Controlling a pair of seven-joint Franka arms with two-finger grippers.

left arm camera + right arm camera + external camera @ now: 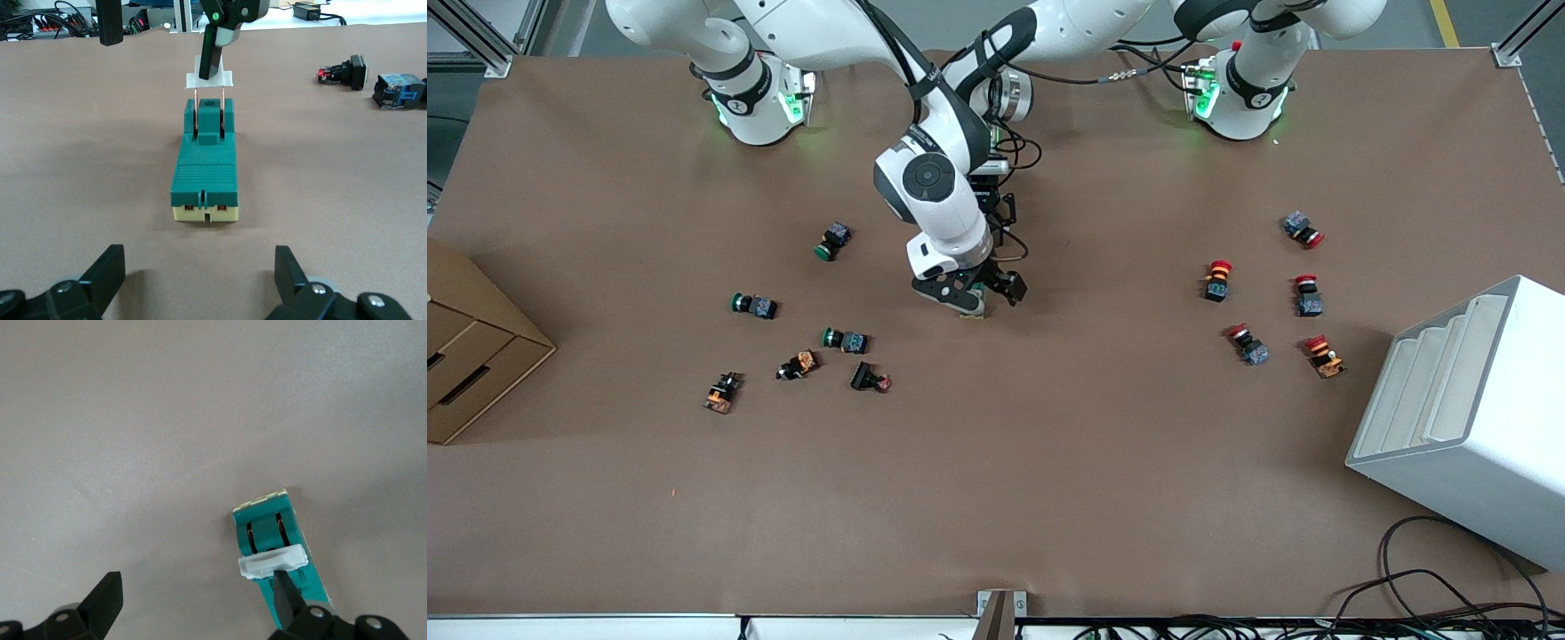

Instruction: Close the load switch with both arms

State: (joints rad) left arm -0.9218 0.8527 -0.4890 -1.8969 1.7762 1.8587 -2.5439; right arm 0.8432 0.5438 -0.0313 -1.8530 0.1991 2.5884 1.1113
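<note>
Left wrist view shows the load switch lying flat on the brown table near its middle, its white handle raised on two metal blades, with one finger of the right gripper touching the handle while that gripper's jaws stand wide apart and grasp nothing. To do this step well, I judge the left gripper (jaws spread wide, empty, just short of the cream end of the switch) should steady the green body while the right finger presses the handle down evenly, so that the blades seat without the block sliding. No brand, label or writing can be read on the switch in any view.
</note>
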